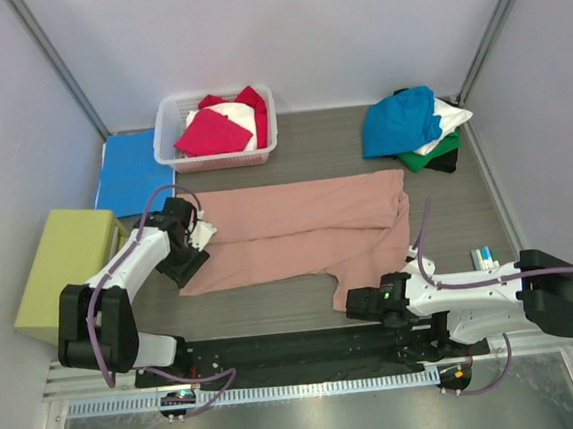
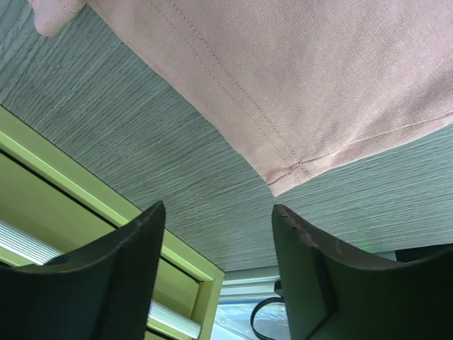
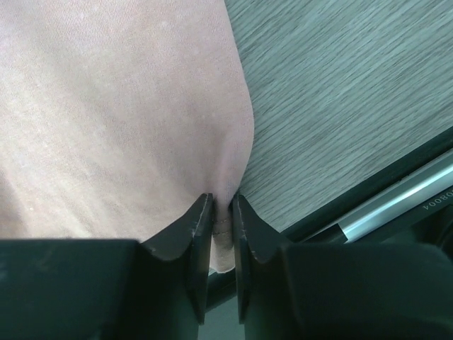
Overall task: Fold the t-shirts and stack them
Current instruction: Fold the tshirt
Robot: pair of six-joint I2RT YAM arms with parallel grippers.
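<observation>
A dusty-pink t-shirt (image 1: 298, 229) lies spread across the middle of the table, plain side up. My right gripper (image 1: 353, 304) is at its near right corner, and the wrist view shows my right gripper (image 3: 223, 205) shut on the stitched hem of the pink t-shirt (image 3: 106, 106). My left gripper (image 1: 189, 266) hovers over the shirt's left end. There my left gripper (image 2: 218, 212) stands open with nothing between its fingers, and the near left corner of the pink t-shirt (image 2: 318, 71) lies just ahead. More t-shirts sit folded at the back right, a teal-blue one (image 1: 399, 119) on top.
A white basket (image 1: 171, 134) at the back holds a magenta t-shirt (image 1: 211, 133) and white cloth. A flat blue folder (image 1: 127, 173) and a yellow-green box (image 1: 70, 264) sit at the left. Markers (image 1: 483, 255) lie at the right, near my right arm.
</observation>
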